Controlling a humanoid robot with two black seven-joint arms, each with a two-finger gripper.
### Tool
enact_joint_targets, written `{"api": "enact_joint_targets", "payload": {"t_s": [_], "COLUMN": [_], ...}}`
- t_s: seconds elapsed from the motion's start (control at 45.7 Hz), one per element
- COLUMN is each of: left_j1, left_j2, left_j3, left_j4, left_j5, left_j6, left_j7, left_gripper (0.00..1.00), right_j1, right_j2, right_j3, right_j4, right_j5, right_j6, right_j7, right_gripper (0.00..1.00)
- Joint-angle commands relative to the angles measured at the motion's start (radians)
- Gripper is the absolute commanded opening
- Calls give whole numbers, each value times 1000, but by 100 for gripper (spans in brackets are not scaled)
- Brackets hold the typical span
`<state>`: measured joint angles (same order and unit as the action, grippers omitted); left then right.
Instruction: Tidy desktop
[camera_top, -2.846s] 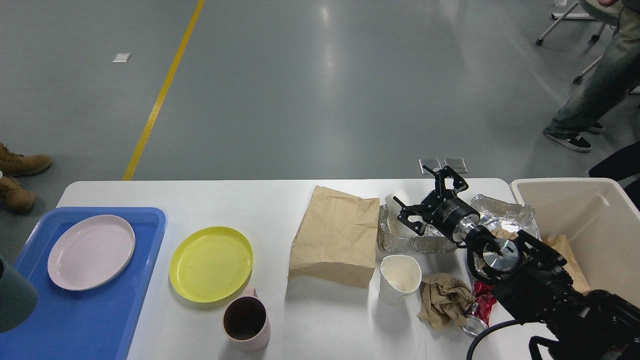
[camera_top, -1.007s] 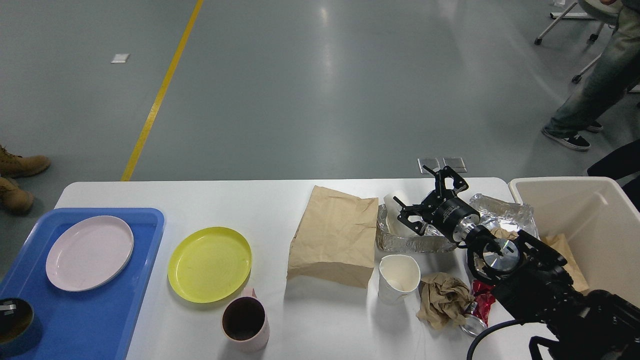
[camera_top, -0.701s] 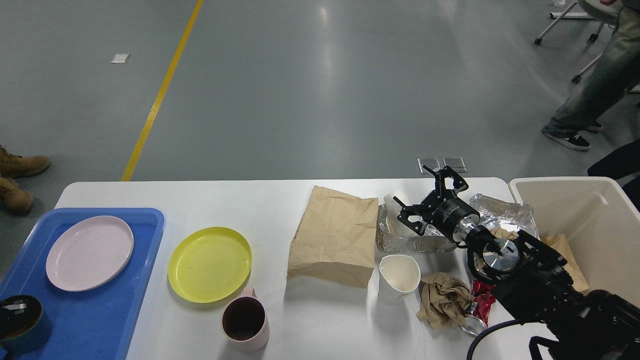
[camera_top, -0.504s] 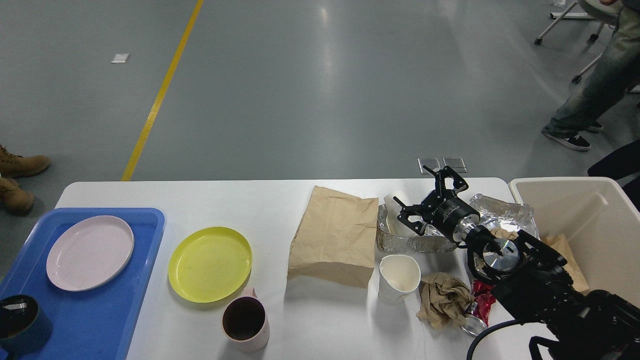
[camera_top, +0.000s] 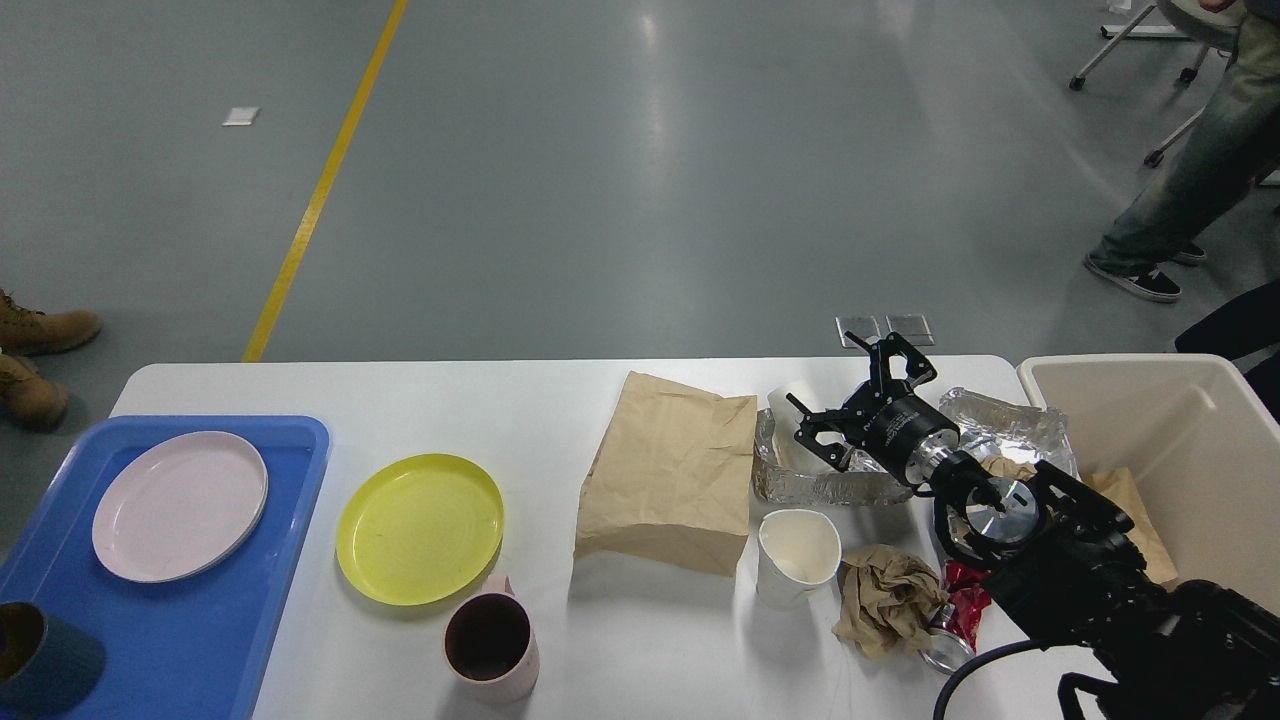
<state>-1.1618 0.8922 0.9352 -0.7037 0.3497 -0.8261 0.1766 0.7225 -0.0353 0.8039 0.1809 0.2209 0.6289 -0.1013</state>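
Though perhaps lettered, tool (camera_top: 862, 395) label unreadable

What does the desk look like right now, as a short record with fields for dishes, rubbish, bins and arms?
tray: blue tray holding pink plate, dark blue cup
loose dishes: yellow plate, pink mug
rubbish: paper bag, paper cup, crumpled paper, foil tray
bin: beige bin, right
right end effector: open, over foil tray
left end effector: not visible
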Motion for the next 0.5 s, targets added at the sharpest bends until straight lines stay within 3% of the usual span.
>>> {"api": "enact_joint_targets", "payload": {"t_s": [0.0, 0.175, 0.372, 0.482], "left_j1": [-100, -266, -642, -830], "left_j2": [39, 42, 28, -15], "left_j3": [34, 115, 290, 388], "left_j4": [-11, -13, -19, -92], "left_j5": [0, -2, -5, -18], "left_j6": [-91, -134, -134, -134], "left_j7": [0, 0, -11, -23], "left_gripper": [85, 87, 88, 88], "right_j1": [0, 0, 0, 0], "right_j2": [0, 0, 0, 0], "right_j3": [0, 0, 0, 0], "right_j4": [0, 0, 0, 0], "right_j5": [0, 0, 0, 0], "right_j6": [0, 0, 0, 0], "right_j7": [0, 0, 0, 0], "right_gripper": [100, 100, 100, 100]}}
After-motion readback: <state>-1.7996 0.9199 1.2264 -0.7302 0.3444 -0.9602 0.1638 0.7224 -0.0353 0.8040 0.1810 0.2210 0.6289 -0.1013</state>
